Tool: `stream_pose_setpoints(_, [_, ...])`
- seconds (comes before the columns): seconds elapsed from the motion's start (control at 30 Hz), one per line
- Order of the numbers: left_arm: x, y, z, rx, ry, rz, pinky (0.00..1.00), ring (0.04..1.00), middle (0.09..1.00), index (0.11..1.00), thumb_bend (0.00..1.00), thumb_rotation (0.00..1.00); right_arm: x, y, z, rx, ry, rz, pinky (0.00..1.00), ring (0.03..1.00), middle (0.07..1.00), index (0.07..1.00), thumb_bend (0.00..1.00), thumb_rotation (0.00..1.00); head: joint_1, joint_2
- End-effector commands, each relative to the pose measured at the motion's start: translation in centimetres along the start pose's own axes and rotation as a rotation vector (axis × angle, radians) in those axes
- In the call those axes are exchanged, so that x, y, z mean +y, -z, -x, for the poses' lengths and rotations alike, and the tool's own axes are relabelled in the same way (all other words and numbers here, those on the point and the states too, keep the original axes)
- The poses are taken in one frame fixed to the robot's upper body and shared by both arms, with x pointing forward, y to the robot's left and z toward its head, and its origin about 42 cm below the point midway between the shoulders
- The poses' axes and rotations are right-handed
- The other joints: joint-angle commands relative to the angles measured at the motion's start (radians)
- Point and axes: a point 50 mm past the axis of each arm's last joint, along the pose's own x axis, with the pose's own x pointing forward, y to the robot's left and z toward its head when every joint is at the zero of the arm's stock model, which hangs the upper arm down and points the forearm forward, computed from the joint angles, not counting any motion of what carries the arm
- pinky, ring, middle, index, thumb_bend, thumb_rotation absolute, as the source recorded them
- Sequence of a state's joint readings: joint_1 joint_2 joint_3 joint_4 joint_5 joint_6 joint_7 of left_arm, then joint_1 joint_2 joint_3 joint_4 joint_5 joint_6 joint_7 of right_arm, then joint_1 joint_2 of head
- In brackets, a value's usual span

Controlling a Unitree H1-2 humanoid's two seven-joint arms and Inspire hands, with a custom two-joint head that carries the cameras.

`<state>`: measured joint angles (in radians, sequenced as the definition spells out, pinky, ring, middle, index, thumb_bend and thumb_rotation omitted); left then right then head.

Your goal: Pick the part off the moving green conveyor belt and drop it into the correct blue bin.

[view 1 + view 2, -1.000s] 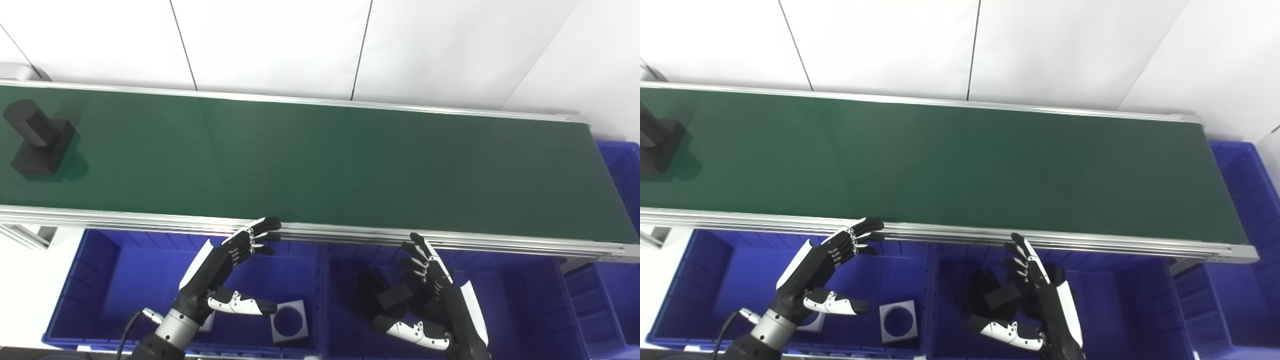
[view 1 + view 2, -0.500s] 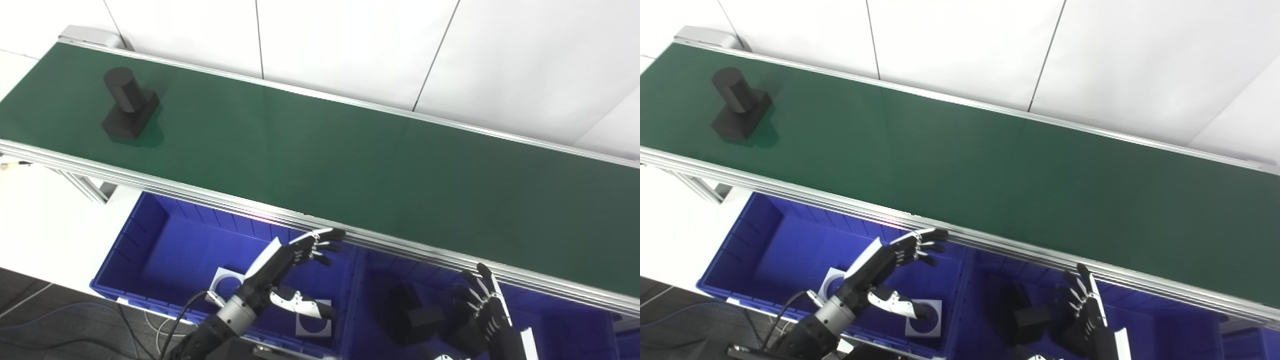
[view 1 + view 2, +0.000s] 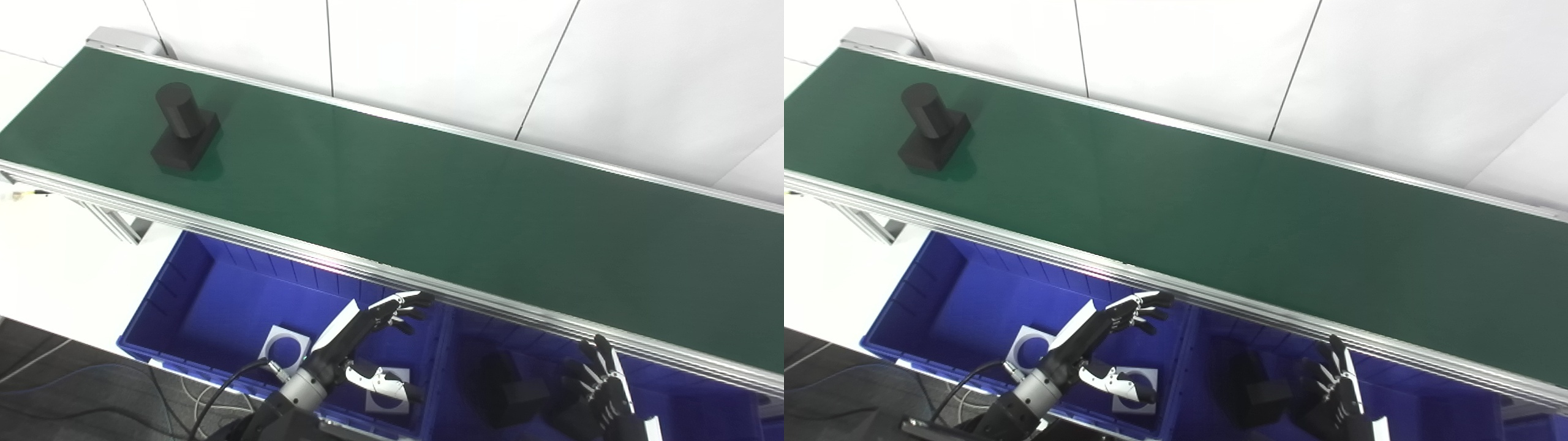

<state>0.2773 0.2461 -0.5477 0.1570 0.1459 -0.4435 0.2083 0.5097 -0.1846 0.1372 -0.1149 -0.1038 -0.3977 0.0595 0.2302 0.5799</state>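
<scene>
Waiting with spread fingers, left hand (image 3: 361, 324) sits nearer the black part (image 3: 184, 130).
Part lies far up-left of it on the conveyor belt (image 3: 429, 202); right hand (image 3: 597, 392) spread, farther.

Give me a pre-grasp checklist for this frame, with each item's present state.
1. Black part upright on the green belt: ok.
2. Left hand open and empty: ok.
3. Right hand open and empty: ok.
4. Part within reach of either hand: not ok, it sits far up the belt's left end.
5. Left blue bin holds white pieces, right bin black ones: ok.
6. Belt running: cannot tell.
</scene>
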Motion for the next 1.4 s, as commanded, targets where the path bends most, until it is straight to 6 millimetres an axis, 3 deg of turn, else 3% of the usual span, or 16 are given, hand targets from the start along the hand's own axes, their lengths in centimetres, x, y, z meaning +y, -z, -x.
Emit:
stream_pose_setpoints(0.0, [0.5, -0.5, -0.4, -0.053, -0.025, -0.028, 0.65, 0.770, 0.837, 0.831, 1.00, 0.39, -0.3, -1.5, -0.2, -0.103, 0.016, 0.004, 0.70, 0.801, 0.876, 0.958, 0.82, 0.02, -0.006, -0.010])
stream_pose_setpoints(0.23, [0.6, 0.1, -0.5, -0.048, -0.035, -0.055, 0.63, 0.756, 0.818, 0.815, 1.00, 0.40, -0.6, -3.8, -1.7, -0.212, 0.019, 0.037, 0.66, 0.754, 0.823, 0.909, 0.86, 0.04, -0.023, -0.046])
stream_pose_setpoints(0.33, [0.6, 0.4, -0.6, -0.047, -0.040, -0.068, 0.62, 0.752, 0.816, 0.813, 1.00, 0.42, -1.0, -5.2, -2.9, -0.273, 0.041, 0.106, 0.59, 0.694, 0.783, 0.876, 0.92, 0.13, -0.029, -0.055])
stream_pose_setpoints(0.63, [0.8, 0.8, -0.9, -0.040, -0.044, -0.074, 0.62, 0.761, 0.828, 0.816, 1.00, 0.40, -0.9, -9.6, -7.2, -0.444, 0.024, 0.106, 0.57, 0.688, 0.779, 0.861, 1.00, 0.16, -0.048, -0.082])
stream_pose_setpoints(1.0, [0.7, 1.0, -1.2, -0.035, -0.048, -0.073, 0.63, 0.767, 0.822, 0.810, 1.00, 0.39, -0.2, -14.0, -12.1, -0.553, -0.012, 0.215, 0.54, 0.676, 0.774, 0.844, 1.00, 0.30, -0.049, -0.087])
stream_pose_setpoints(1.17, [0.5, 1.0, -1.3, -0.039, -0.047, -0.071, 0.61, 0.756, 0.820, 0.807, 1.00, 0.40, 0.6, -16.4, -14.6, -0.583, -0.024, 0.255, 0.52, 0.669, 0.758, 0.820, 1.00, 0.32, -0.038, -0.087])
stream_pose_setpoints(1.37, [0.3, 0.9, -1.5, -0.041, -0.047, -0.063, 0.61, 0.752, 0.816, 0.803, 1.00, 0.41, 0.6, -17.8, -15.4, -0.595, -0.030, 0.268, 0.55, 0.681, 0.760, 0.824, 1.00, 0.32, -0.015, -0.089])
